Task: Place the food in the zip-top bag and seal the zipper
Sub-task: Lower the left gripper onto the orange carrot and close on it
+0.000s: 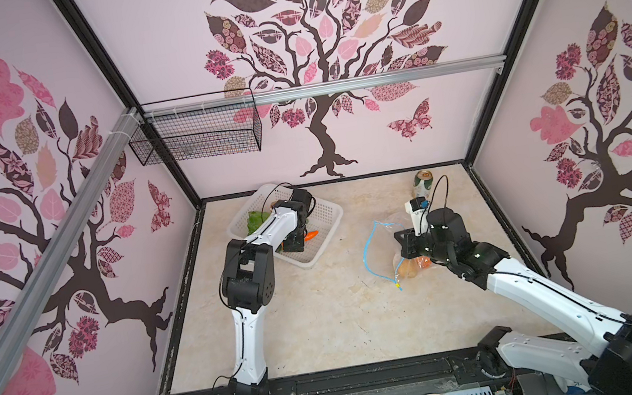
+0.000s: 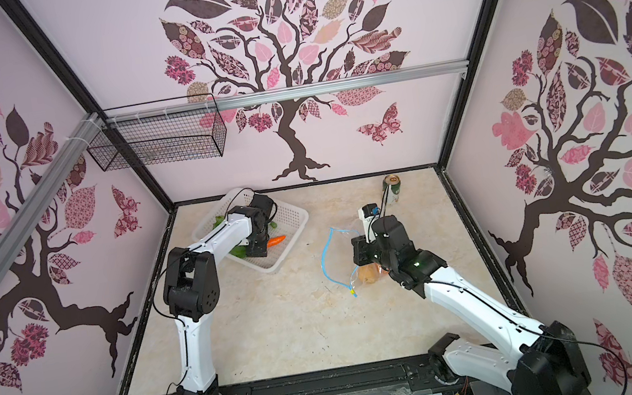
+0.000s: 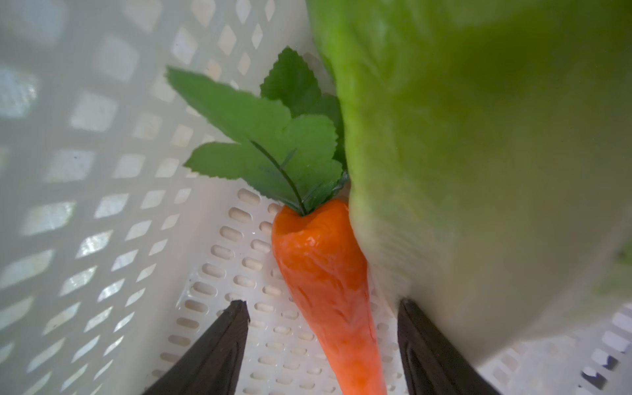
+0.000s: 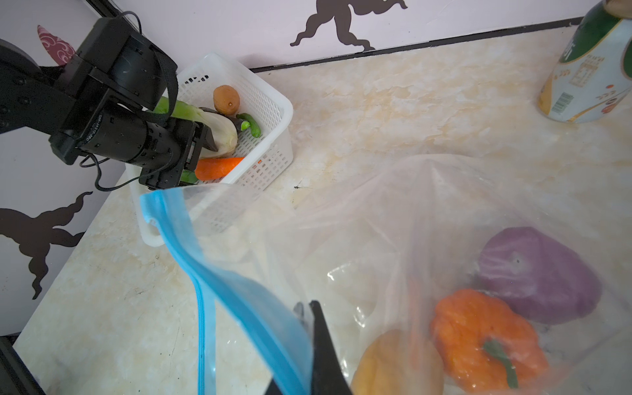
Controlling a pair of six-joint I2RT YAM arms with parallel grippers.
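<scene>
**WHEN CLOSING ON THE CARROT**

While holding the left gripper [image 3: 321, 302] jaws apart astride the carrot [image 3: 318, 266], check one finger [image 3: 431, 349] standing just beside the cabbage [image 3: 478, 171], both on the basket [image 3: 85, 171] floor. Expect a likely snag on the cabbage at closure, or a slip along the tapered, glossy body; favour the thicker part. Keep the right gripper [image 4: 316, 338] clamped together on the bag [image 4: 393, 212] edge by the zipper [image 4: 191, 246], mouth raised. Guard against slack film folding across the mouth, above the pumpkin [image 4: 478, 335] and onion [image 4: 540, 273] already inside, and blocking entry.
</scene>
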